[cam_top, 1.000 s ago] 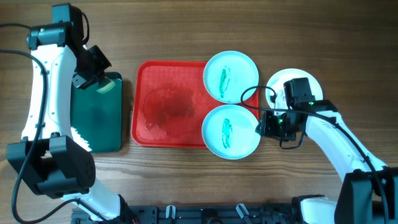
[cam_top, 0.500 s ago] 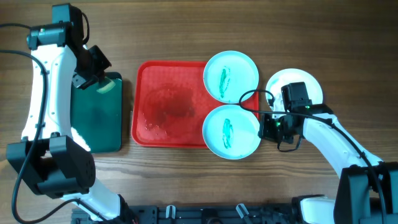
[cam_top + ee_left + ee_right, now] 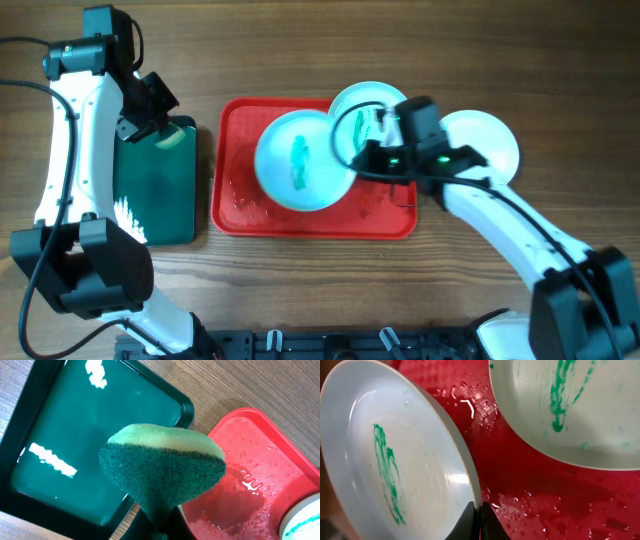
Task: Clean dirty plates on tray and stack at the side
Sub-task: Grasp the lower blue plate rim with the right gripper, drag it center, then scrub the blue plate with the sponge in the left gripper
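Overhead: right gripper (image 3: 362, 160) pinched the rim of an aqua plate (image 3: 298, 162) over the red tray (image 3: 235, 205), bare tray floor beyond it. Left wrist: left gripper (image 3: 161, 529) clamped a sponge (image 3: 162, 472) beside the green tray (image 3: 75, 455) rim. Right wrist: second plate (image 3: 590, 410) lay ahead, apart

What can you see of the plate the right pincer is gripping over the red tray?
The plate is round, shallow and pale aqua, with a smooth glossy look. A teal-green smear runs across its middle, unwiped, and a few water droplets sit on it. The right pincer clamps its rim at the right edge. It sits tilted over the wet red tray; whether its far edge touches the tray cannot be told.
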